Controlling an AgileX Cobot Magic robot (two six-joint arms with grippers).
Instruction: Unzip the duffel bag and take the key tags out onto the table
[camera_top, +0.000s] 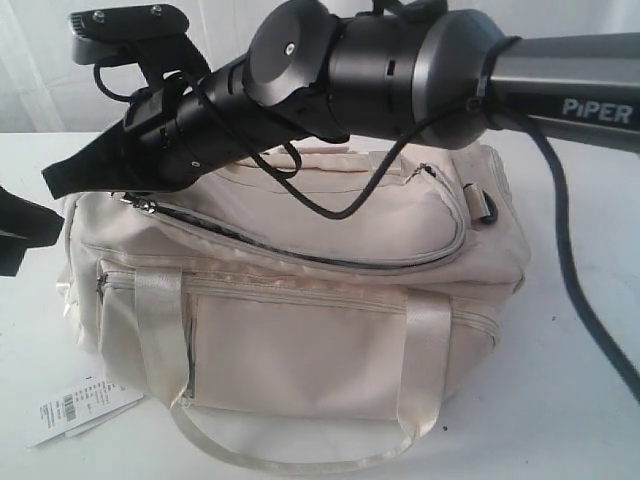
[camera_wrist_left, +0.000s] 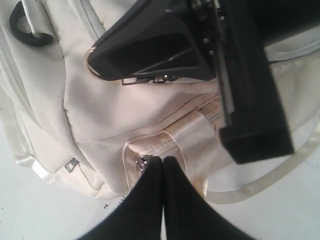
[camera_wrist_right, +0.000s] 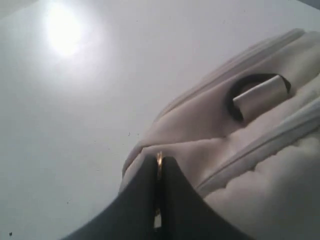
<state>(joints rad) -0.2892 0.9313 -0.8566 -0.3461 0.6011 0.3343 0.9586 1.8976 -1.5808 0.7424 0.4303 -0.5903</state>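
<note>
Cream bag (camera_top: 320, 340) sat on a white table (camera_top: 580, 420), front pocket facing the exterior camera. Right claw (camera_wrist_right: 160, 160) stretched across the bag's top to the end at the left of that view and was clenched on the top zip's silver pull. Left claw (camera_wrist_left: 163, 160) was pressed closed, tips in the air, clear of the bag's corner with its small zip pull (camera_wrist_left: 142, 163). It held nothing. Paper tag (camera_top: 75, 408) lay on the table near that corner.
</note>
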